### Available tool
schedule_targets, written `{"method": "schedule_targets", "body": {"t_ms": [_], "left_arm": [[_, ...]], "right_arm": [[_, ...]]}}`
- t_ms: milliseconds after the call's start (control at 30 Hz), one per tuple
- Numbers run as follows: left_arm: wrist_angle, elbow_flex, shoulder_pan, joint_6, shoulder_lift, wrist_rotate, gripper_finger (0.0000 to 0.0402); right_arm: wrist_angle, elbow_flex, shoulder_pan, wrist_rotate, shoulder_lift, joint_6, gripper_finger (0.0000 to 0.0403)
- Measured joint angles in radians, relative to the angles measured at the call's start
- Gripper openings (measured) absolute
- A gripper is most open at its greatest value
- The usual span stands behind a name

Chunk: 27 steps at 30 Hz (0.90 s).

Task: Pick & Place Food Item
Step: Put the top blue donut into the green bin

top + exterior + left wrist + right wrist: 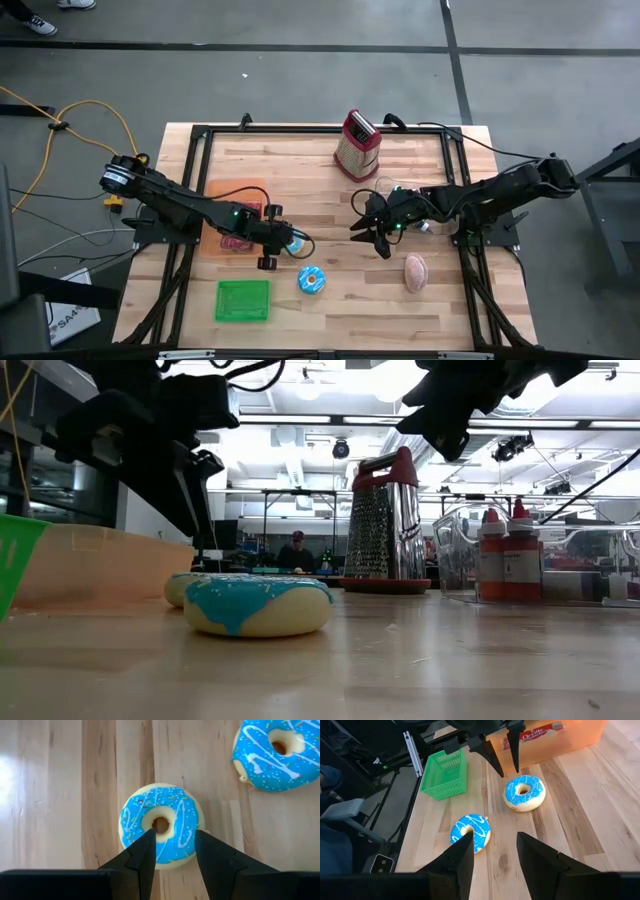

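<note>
The blue-iced donut (161, 825) is lying flat on the worktop (330, 190) directly beneath the left pincer (172, 851), whose part-open fingers are hanging empty over its hole. The right pincer (372, 232), likewise part-open and empty, is hovering farther off.

Pale planked wood table (330, 190) – smooth, glossy blue-iced doughnuts (161, 825), shiny metal grater (385, 525), green plastic basket (444, 780)
</note>
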Motion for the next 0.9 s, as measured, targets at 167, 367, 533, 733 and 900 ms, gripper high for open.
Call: {"method": "schedule_targets", "body": {"t_ms": [167, 367, 533, 733, 900], "left_arm": [[0.000, 0.000, -0.001, -0.009, 0.000, 0.012, 0.0129], [0.005, 0.000, -0.001, -0.021, 0.010, 0.013, 0.0129], [0.014, 0.000, -0.001, 0.002, 0.021, 0.014, 0.0129], [0.011, 0.000, -0.001, 0.012, 0.023, 0.027, 0.0129], [0.012, 0.000, -0.001, 0.012, 0.023, 0.027, 0.0146]], "right_arm": [[0.000, 0.000, 0.000, 0.000, 0.000, 0.000, 0.0139], [0.000, 0.000, 0.000, 0.000, 0.000, 0.000, 0.0138], [0.000, 0.000, 0.000, 0.000, 0.000, 0.000, 0.0138], [0.001, 0.000, 0.000, 0.000, 0.000, 0.000, 0.0139], [0.001, 0.000, 0.000, 0.000, 0.000, 0.000, 0.0139]]}}
